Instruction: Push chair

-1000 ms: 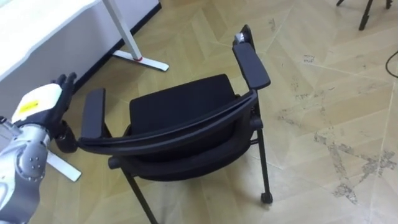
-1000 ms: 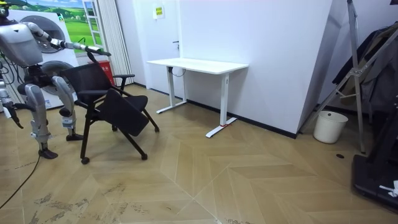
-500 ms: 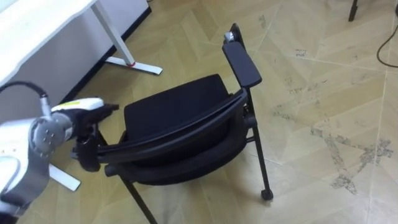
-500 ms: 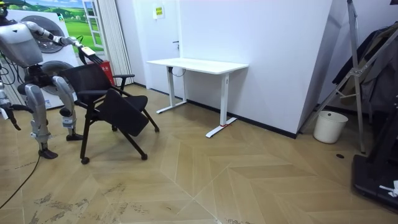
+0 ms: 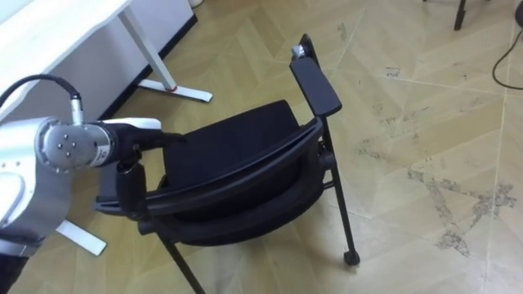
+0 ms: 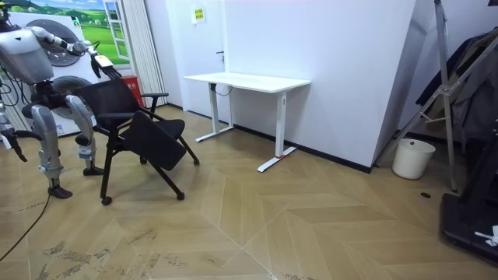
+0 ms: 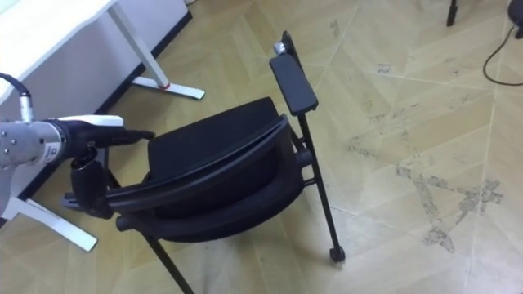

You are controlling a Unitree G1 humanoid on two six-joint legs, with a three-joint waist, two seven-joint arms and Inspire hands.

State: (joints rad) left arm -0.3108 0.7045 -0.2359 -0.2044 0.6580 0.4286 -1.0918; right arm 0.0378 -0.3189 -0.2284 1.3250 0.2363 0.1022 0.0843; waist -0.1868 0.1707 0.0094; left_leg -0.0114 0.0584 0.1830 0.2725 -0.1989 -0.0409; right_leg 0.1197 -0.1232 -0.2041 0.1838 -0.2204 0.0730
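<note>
A black chair [image 5: 237, 155] with a padded seat and two armrests stands on the wooden floor, its curved backrest [image 7: 204, 175] nearest to me. My left hand [image 5: 139, 128] reaches in from the left, just above the chair's left armrest and the seat's left edge. It is open, seen edge-on, with straight dark fingers pointing right. In the room view I stand behind the chair [image 6: 136, 132] with the left arm raised over it. My right hand [image 6: 6, 138] hangs low at the room view's left edge.
A white desk [image 5: 49, 33] stands ahead on my left, its foot [image 5: 176, 86] on the floor by the chair. The room view shows the desk [image 6: 249, 80] against the wall, a white bin [image 6: 412, 158] and a rack on the room view's right. Open floor lies right of the chair.
My left hand has swung from beside the left armrest to over it, turning edge-on with fingers toward the seat. The chair has not visibly moved in the room view.
</note>
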